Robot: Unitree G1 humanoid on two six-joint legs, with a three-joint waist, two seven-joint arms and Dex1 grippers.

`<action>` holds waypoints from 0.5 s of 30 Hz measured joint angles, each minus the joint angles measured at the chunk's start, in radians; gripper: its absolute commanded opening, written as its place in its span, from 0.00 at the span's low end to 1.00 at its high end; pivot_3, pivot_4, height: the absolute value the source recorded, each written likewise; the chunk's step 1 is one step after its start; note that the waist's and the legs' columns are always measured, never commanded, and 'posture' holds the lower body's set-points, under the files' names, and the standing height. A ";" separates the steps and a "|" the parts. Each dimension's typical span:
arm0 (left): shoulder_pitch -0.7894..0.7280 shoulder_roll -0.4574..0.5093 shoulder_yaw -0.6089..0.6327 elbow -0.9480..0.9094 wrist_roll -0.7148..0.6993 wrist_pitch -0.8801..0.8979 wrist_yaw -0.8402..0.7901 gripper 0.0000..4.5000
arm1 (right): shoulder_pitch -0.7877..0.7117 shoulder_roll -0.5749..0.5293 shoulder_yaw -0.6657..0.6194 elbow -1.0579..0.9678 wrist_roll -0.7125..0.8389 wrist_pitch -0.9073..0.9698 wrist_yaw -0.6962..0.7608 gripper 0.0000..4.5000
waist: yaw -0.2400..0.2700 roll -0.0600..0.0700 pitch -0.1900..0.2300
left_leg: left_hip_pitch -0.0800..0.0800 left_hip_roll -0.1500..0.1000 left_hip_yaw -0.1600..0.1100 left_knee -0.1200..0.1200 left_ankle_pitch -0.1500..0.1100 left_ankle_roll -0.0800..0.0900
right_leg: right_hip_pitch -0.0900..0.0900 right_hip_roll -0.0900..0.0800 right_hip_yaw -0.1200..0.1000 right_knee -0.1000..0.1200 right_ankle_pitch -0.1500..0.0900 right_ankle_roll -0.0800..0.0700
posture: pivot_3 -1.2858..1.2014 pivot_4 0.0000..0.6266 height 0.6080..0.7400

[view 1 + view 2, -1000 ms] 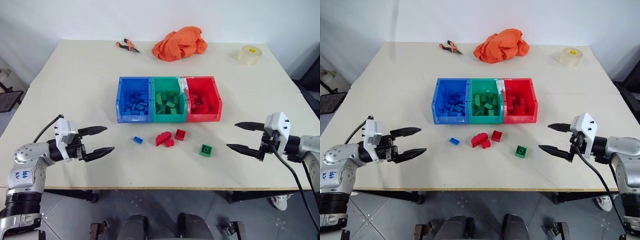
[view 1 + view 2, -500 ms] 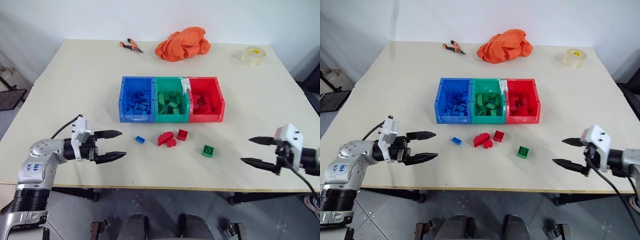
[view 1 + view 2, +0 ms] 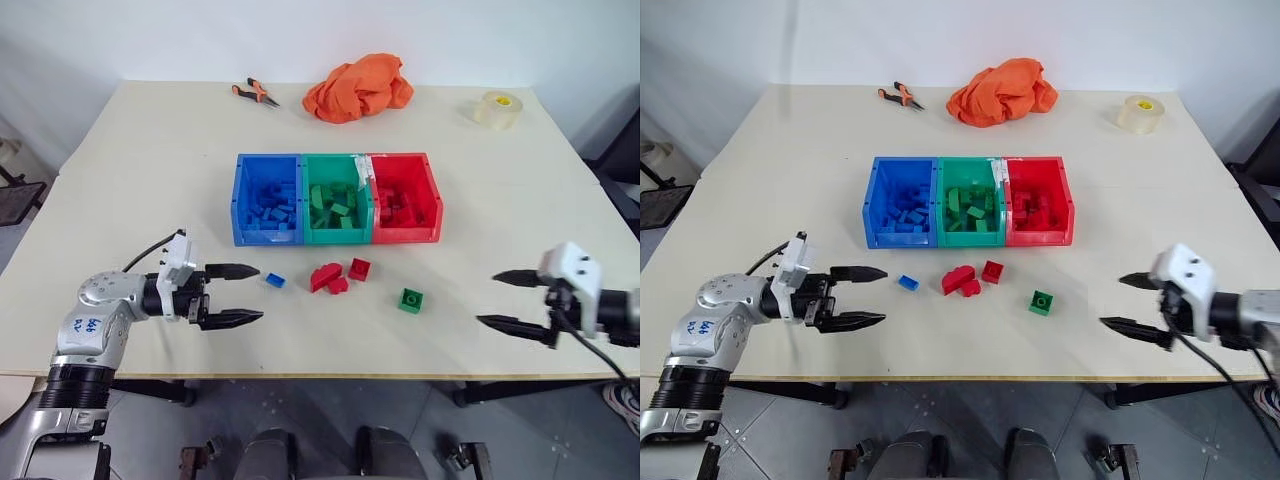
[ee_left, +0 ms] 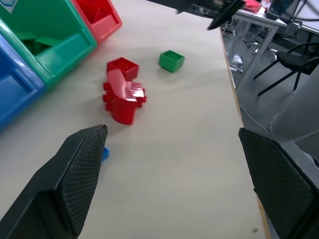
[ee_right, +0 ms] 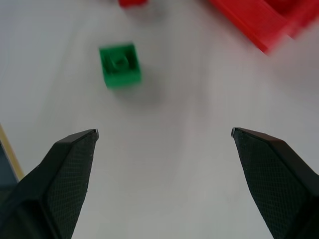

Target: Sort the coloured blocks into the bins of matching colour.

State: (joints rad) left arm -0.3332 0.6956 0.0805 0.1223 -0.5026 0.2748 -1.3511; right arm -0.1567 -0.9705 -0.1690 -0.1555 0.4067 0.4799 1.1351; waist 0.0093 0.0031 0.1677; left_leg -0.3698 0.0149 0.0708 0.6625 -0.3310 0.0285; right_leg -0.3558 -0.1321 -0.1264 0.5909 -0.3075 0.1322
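Three joined bins stand mid-table: blue [image 3: 243, 200], green [image 3: 337, 236] and red [image 3: 430, 199], each holding several blocks of its colour. In front of them lie loose blocks: a small blue one [image 3: 275, 281], a red cluster [image 3: 328, 277] with a red square brick [image 3: 360, 268], and a green block [image 3: 410, 300]. My left gripper [image 3: 254, 294] is open, just left of the blue block, pointing right. At the right edge my right gripper [image 3: 494, 300] is open too, empty, right of the green block [image 5: 119, 65].
At the table's far side lie an orange cloth [image 3: 358, 86], pliers [image 3: 255, 93] and a clear tape roll [image 3: 498, 108]. The table's front edge [image 3: 320, 374] runs close below both grippers.
My left gripper has moved right toward the blue block. My right gripper drew back to the right and a little lower. The blocks lie as before.
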 measured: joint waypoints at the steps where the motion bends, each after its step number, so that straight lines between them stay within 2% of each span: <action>1: 0.013 0.003 0.003 -0.011 -0.001 0.001 0.002 0.99 | -0.037 0.024 0.048 0.002 -0.006 0.004 -0.004 1.00 | -0.001 0.000 0.000 | 0.000 0.000 0.000 0.000 0.000 0.000 | 0.000 0.000 0.000 0.000 0.000 0.000 | 0.52 0.24 1.00; 6: 0.084 0.021 0.040 -0.085 -0.010 0.016 0.027 0.99 | -0.189 0.124 0.213 0.099 -0.080 -0.035 -0.010 1.00 | 0.002 0.000 0.000 | -0.001 -0.001 -0.002 0.001 0.000 0.000 | 0.000 -0.001 0.000 0.001 0.000 0.000 | 0.52 0.24 1.00; 11: 0.154 0.026 0.081 -0.151 -0.022 0.034 0.068 0.99 | -0.258 0.189 0.318 0.251 -0.171 -0.124 0.001 1.00 | 0.004 0.000 0.000 | -0.001 -0.001 -0.002 0.001 0.000 0.000 | 0.000 -0.001 -0.001 0.001 0.000 0.000 | 0.52 0.24 1.00; 14: 0.172 0.026 0.097 -0.172 -0.027 0.043 0.086 1.00 | -0.271 0.191 0.324 0.282 -0.192 -0.169 0.017 0.86 | 0.003 0.000 0.000 | -0.001 -0.001 -0.002 0.001 0.000 0.000 | 0.000 0.000 -0.001 0.001 0.000 0.000 | 0.52 0.24 1.00; 15: 0.178 0.026 0.102 -0.182 -0.028 0.043 0.092 1.00 | -0.271 0.193 0.323 0.286 -0.196 -0.179 0.017 0.78 | 0.002 0.000 0.000 | 0.000 -0.001 -0.002 0.001 0.000 0.000 | 0.000 -0.001 -0.001 0.001 0.000 0.000 | 0.52 0.24 1.00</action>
State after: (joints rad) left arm -0.1548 0.7214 0.1822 -0.0596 -0.5309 0.3176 -1.2592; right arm -0.4280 -0.7777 0.1541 0.1300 0.2107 0.3010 1.1523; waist 0.0115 0.0028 0.1675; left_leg -0.3703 0.0140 0.0685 0.6633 -0.3311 0.0288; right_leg -0.3554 -0.1327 -0.1276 0.5920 -0.3075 0.1322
